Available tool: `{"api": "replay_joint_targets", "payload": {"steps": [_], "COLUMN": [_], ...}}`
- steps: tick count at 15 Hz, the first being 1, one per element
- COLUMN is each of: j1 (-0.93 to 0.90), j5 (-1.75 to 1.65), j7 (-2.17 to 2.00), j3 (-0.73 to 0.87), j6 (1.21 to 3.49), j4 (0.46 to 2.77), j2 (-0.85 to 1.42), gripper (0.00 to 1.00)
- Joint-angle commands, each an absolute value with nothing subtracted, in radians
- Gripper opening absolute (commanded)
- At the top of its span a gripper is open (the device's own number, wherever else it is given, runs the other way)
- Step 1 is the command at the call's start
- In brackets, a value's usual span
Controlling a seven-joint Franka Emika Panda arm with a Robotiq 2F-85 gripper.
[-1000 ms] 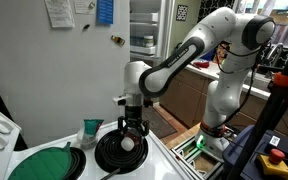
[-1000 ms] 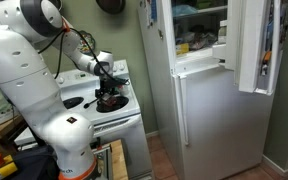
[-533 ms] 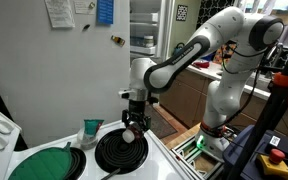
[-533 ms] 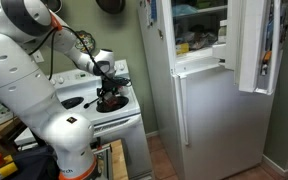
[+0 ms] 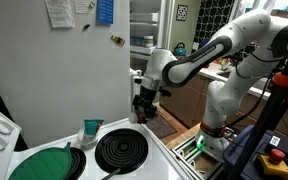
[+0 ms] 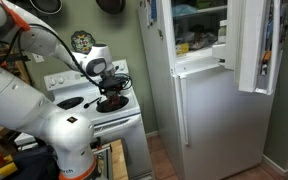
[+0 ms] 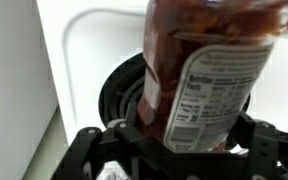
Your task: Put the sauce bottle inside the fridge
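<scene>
compared with one second ago, the arm had lifted away from the black burner and moved right, so the gripper hung past the burner's right side, over the white stove. the tall white fridge stood behind, its side carrying paper notes and a blue card; in an exterior view its upper door was open. a clear bowl with a green packet in it stood left of the burner. in the wrist view the fingers pinched the sauce bottle from both sides, in the air, outside the fridge.
</scene>
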State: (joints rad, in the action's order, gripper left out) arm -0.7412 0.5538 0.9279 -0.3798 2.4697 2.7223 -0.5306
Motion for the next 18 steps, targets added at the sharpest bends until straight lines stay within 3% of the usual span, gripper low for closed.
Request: {"api": "replay_joint_targets", "payload": {"steps": [1,2,7,8,18], "j1": [-0.661,-0.735,-0.675,-0.674,-0.357], "j5": [0.530,0.537,0.537,0.537,0.494], "j7": [0.786,0.852,0.808,0.808,0.543], "j3": [-0.431,-0.370,-0.416,-0.418,-0.458], "j6": [2.482,2.490,2.490,2.490,2.490], "j4": [2.745,2.756,2.744,2.744,2.768], "j2": [-0.672,-0.602,-0.657,-0.657,-0.916], "gripper": [0.60,0.85,0.85,0.60,0.60]}}
